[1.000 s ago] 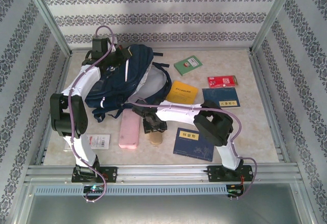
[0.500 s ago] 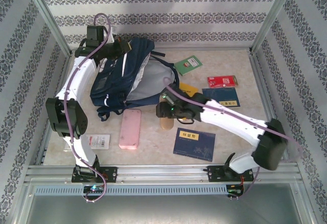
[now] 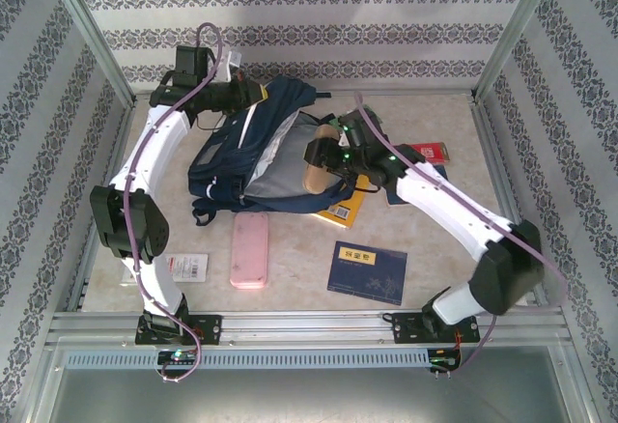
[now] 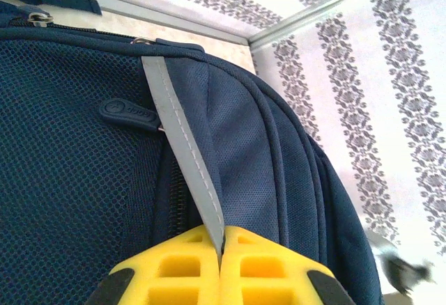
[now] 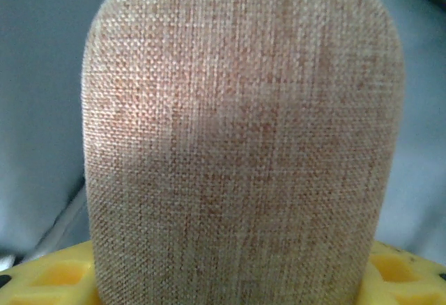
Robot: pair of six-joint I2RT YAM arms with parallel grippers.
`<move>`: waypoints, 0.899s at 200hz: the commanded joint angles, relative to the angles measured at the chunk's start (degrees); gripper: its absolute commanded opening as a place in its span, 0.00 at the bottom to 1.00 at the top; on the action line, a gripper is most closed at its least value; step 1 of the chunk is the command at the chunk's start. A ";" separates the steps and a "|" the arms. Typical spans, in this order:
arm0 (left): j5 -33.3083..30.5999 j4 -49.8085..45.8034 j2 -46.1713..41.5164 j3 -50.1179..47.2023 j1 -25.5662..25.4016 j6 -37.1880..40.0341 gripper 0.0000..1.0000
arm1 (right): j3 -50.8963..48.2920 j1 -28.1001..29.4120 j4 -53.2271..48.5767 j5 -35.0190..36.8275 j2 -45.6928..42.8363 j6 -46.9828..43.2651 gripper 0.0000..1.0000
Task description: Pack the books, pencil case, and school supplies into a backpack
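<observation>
Top cam: your left hand [image 3: 253, 96] is clenched on the far top edge of the backpack [image 3: 227, 157], which lies open on the desk [image 3: 435, 239]. Your right hand [image 3: 330, 145] is grasping a tan woven pouch [image 3: 314, 174] right over the grey-lined opening, with the orange-yellow book [image 3: 345, 211] poking out at the bag's near edge. Left wrist cam has the yellow fingers [image 4: 174, 270] pinched tight on the bag's grey strip [image 4: 182, 145], and on the right wrist cam the pouch sits between the right fingers [image 5: 56, 277] with pale grey lining [image 5: 35, 75] behind it.

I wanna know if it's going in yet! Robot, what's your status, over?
Left gripper shut on the grey strip of the backpack. Right gripper clamped on tan woven pouch, at the backpack's open mouth. Nothing blocking it.
</observation>
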 commanded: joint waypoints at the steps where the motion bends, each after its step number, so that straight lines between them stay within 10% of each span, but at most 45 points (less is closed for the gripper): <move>1: 5.29 7.52 -4.27 2.53 -1.28 -1.04 0.00 | 5.23 -1.11 9.64 -6.48 8.09 4.67 0.51; 80: 6.81 14.08 -2.31 3.38 -2.71 -6.51 0.00 | 20.31 0.40 18.81 -4.60 32.41 18.56 0.53; 146: 7.77 13.24 1.10 8.59 -3.81 -7.05 0.00 | 36.55 4.12 23.58 -2.45 46.32 18.89 0.96; 180: 6.49 7.32 2.66 11.59 -3.40 -2.61 0.00 | 33.57 4.03 23.82 -2.23 43.59 15.48 0.98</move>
